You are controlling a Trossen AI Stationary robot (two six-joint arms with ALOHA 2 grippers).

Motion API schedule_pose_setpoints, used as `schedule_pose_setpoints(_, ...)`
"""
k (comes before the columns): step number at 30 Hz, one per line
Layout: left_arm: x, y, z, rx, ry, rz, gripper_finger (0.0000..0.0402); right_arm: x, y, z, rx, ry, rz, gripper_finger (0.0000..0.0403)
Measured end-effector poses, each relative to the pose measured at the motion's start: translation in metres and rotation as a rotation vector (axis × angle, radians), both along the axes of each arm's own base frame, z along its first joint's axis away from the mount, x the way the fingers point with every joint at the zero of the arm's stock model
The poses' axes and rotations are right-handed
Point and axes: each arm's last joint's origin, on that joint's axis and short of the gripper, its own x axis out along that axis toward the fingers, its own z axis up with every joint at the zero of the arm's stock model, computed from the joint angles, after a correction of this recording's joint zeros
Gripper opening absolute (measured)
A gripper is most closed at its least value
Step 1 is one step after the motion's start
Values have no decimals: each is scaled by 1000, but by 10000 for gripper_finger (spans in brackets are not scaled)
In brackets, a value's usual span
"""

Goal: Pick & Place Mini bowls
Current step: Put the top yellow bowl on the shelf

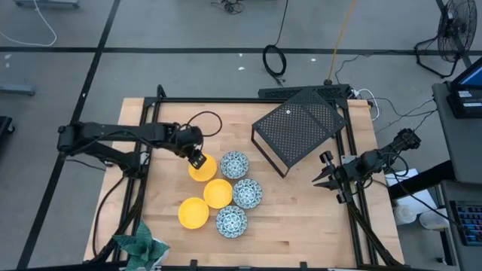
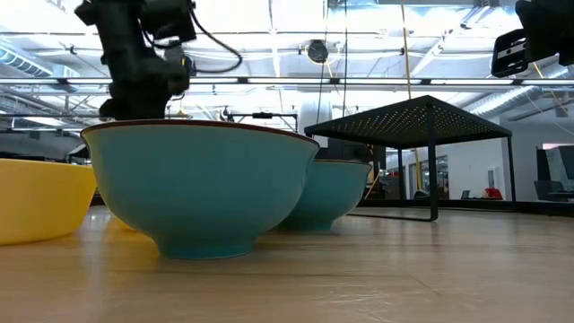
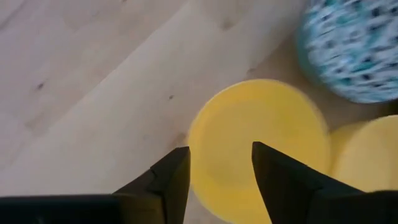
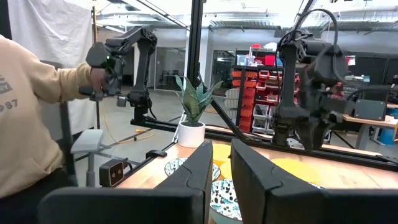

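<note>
Six mini bowls cluster mid-desk [image 1: 301,226]: yellow bowl [image 1: 202,168] at the far-left of the group with a patterned bowl [image 1: 234,164] just beside it, a second yellow bowl [image 1: 218,193] and patterned bowl [image 1: 247,193] in the next row, a third yellow bowl [image 1: 193,212] and patterned bowl [image 1: 231,221] nearest the front edge. Left claw [image 1: 197,159] hangs over the rim of the far-left yellow bowl [image 3: 258,146], its fingers [image 3: 283,180] spread apart, released, grasping nothing. Right claw [image 1: 322,178] waits at the desk's right side, near the black perforated stand [image 1: 297,124], fingers [image 4: 255,171] slightly parted and empty.
</note>
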Motion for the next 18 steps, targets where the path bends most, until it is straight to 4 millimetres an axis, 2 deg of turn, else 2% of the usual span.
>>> schedule_pose_setpoints(10, 4, 5, -23, 47, 187, -4, 154, 0, 0, 0, 0, 0, 0, 43)
schedule_pose_setpoints(18, 1, 10, -33, 38, 244, 84, 199, 0, 0, 0, 0, 0, 0, 43)
